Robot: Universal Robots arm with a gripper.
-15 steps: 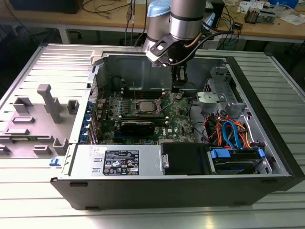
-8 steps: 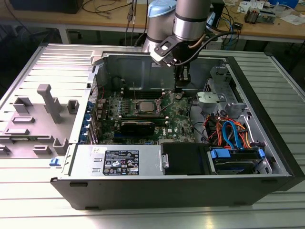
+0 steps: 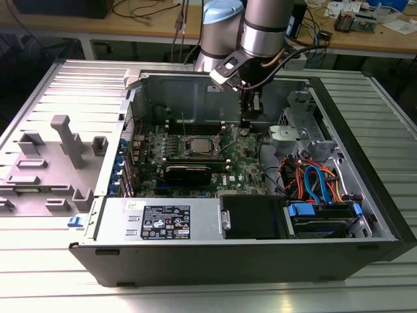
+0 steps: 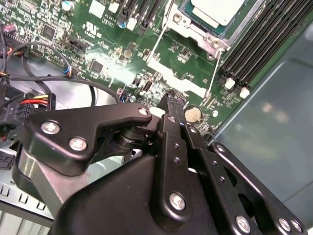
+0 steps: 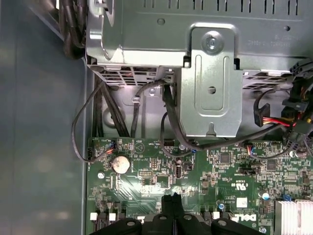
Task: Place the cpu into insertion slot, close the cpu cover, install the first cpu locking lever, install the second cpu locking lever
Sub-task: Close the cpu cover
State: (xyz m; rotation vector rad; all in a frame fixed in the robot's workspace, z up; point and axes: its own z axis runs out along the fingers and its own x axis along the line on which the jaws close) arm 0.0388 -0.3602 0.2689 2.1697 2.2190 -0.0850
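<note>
The cpu point(image 3: 199, 145) point(image 4: 215, 9) lies flat in the insertion slot point(image 4: 198, 33) on the green motherboard, its silver top showing. A silver metal frame surrounds it; I cannot tell whether the cpu cover is down. Two thin wire levers point(image 4: 156, 44) point(image 4: 213, 78) stick out from the socket's corners, unlatched. My gripper point(image 3: 245, 127) point(image 4: 174, 100) point(image 5: 172, 198) hangs just above the board, on the exterior view's right of the socket, near a coin battery point(image 5: 121, 164). Its fingers are shut together with nothing between them.
Long black memory slots point(image 4: 254, 44) run beside the socket. A metal drive cage point(image 5: 210, 93) and loose cables point(image 5: 80, 127) stand beyond the board's edge. The case wall point(image 4: 279, 98) and the power supply point(image 3: 163, 222) hem the board in.
</note>
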